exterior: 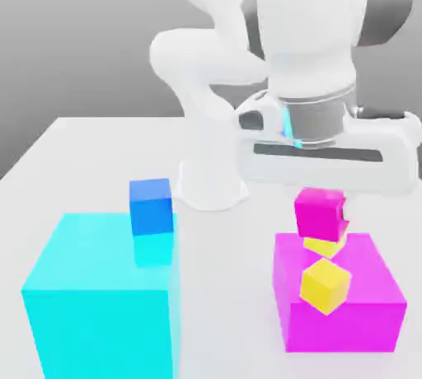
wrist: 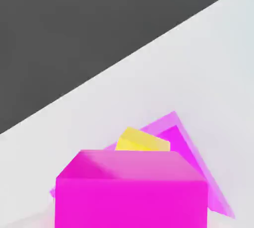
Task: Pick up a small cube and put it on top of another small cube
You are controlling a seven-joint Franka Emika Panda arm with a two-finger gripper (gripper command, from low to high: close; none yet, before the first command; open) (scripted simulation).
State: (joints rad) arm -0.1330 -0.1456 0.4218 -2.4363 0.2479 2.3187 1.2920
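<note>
My gripper (exterior: 320, 204) is shut on the small magenta cube (exterior: 319, 211), which sits directly beneath the white hand. The same cube looms large and close in the hand view (wrist: 131, 192). Right under it lies a small yellow cube (exterior: 324, 246), partly covered, with only a corner peeking out behind the magenta cube in the hand view (wrist: 142, 141). The magenta cube's underside is at the yellow cube's top; I cannot tell whether they touch. A second small yellow cube (exterior: 325, 285) stands tilted just in front, on the same big block.
Both yellow cubes rest on a big magenta block (exterior: 371, 311) (wrist: 214, 188) at the exterior view's right. A big cyan block (exterior: 99, 307) at the left carries a small blue cube (exterior: 151, 206). The arm's white base (exterior: 210, 180) stands behind them on the white table (exterior: 239, 287).
</note>
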